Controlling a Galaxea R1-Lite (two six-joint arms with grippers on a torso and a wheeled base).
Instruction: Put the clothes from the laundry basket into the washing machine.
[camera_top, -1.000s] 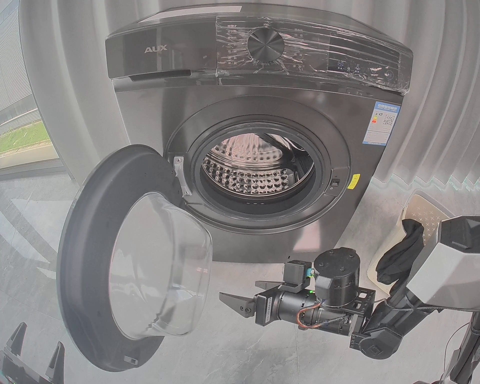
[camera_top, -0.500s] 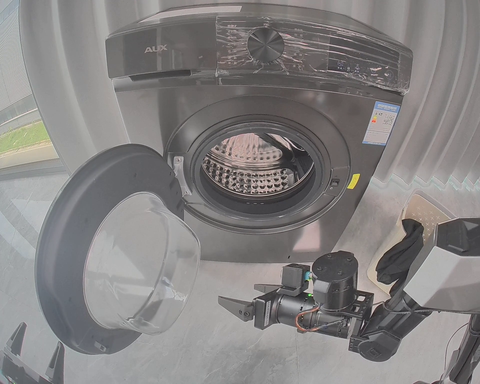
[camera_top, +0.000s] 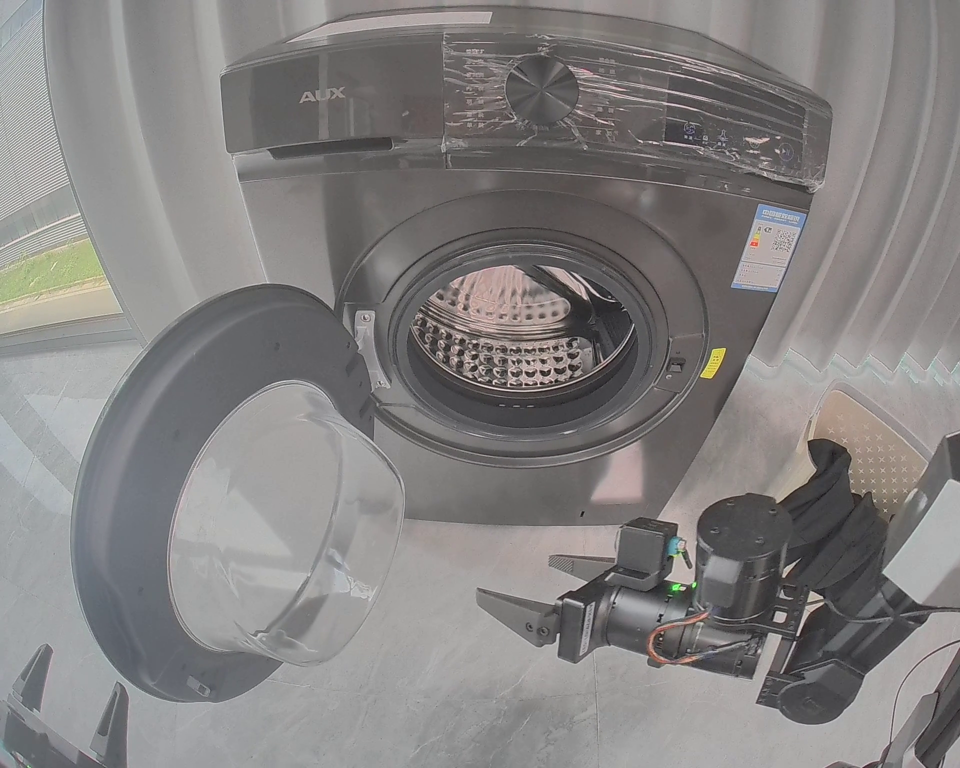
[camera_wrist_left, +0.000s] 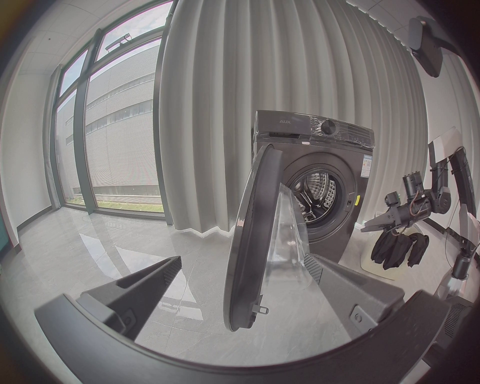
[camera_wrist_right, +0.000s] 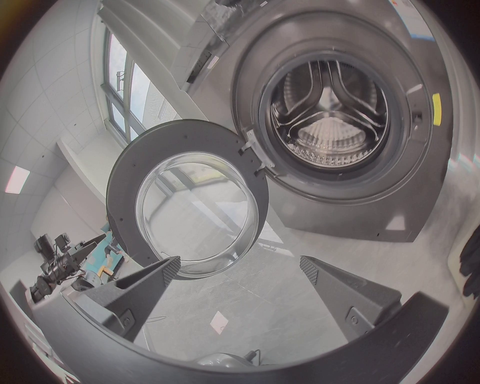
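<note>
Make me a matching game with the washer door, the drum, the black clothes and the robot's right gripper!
1 door
2 drum
3 black clothes
4 right gripper

A hanging over the rim of the laundry basket
B swung wide open
C open, holding nothing
D shiny metal, no clothes seen inside

Pairs: 1-B, 2-D, 3-A, 4-C.

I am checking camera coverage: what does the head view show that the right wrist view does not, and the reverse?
The head view adds the round dark dial on the film-wrapped control panel. The right wrist view adds the white tiled ceiling and the steel drum's three-ribbed back wall. Both share the grey washing machine, its open round glass-bowled door, the yellow sticker and the open right gripper.
</note>
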